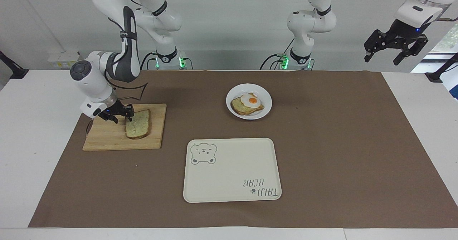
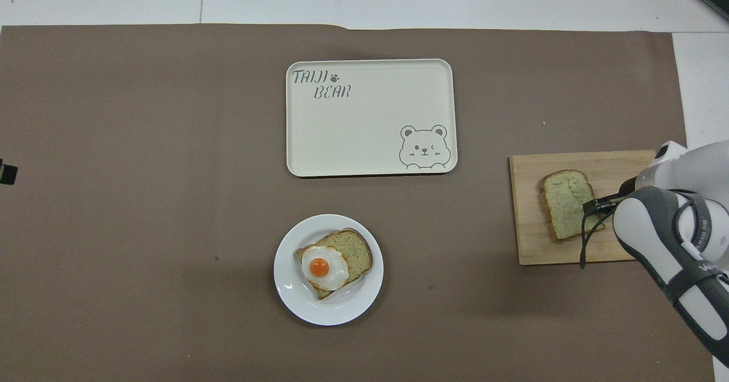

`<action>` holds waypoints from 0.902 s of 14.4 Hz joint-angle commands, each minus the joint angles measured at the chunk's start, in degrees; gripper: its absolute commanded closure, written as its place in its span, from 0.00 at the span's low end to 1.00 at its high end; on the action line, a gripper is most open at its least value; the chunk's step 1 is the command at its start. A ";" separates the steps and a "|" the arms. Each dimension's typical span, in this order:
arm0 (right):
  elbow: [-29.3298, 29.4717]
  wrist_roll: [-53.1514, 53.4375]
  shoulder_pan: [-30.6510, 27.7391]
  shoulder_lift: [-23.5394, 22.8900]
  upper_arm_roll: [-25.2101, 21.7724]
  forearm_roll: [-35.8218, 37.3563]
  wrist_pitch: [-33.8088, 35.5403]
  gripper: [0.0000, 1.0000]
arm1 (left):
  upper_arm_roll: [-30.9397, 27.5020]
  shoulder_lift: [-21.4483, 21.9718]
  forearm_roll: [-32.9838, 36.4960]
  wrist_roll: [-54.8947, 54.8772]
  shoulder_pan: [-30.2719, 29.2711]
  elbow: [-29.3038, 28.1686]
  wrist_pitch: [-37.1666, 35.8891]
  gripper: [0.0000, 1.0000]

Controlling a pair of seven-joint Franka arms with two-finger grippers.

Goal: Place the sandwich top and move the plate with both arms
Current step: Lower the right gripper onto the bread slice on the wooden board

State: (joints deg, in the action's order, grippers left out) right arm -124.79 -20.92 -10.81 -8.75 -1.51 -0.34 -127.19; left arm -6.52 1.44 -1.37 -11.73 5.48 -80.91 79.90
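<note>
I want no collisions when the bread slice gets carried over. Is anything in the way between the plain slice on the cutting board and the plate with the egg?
Nothing visible is. Only bare brown mat separates the sandwich top on the cutting board from the plate. The tray lies farther from the robots, off that line.
</note>
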 commanded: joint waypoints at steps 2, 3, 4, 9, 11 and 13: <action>-0.98 -2.19 -0.79 -0.83 0.28 -2.37 -1.13 0.99 | 0.28 0.58 -0.65 0.30 -0.64 -0.12 -0.80 0.00; -0.98 -2.19 -0.71 -0.83 0.28 -3.25 -1.04 1.00 | 0.28 0.58 -0.65 0.30 -0.64 -0.12 -0.80 0.00; -0.98 -2.28 -0.79 -0.74 0.28 -3.26 -0.96 1.00 | 0.28 0.58 -0.65 0.30 -0.64 -0.12 -0.80 0.00; -0.02 -2.72 -1.14 -0.74 0.28 -6.59 1.15 1.00 | 0.28 0.58 -0.65 0.30 -0.64 -0.12 -0.80 0.00; 1.99 -2.63 -1.32 -0.57 0.28 -7.30 3.78 1.00 | 0.28 0.58 -0.65 0.30 -0.64 -0.12 -0.80 0.00; 4.28 -2.72 -1.41 -0.13 0.28 -8.18 6.33 1.00 | 0.28 0.58 -0.65 0.30 -0.56 -0.12 -0.80 0.00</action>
State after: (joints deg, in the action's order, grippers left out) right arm -123.30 -21.13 -11.37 -8.70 -1.59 -6.17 -123.84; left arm -6.52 1.44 -1.37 -11.73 5.48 -80.91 79.90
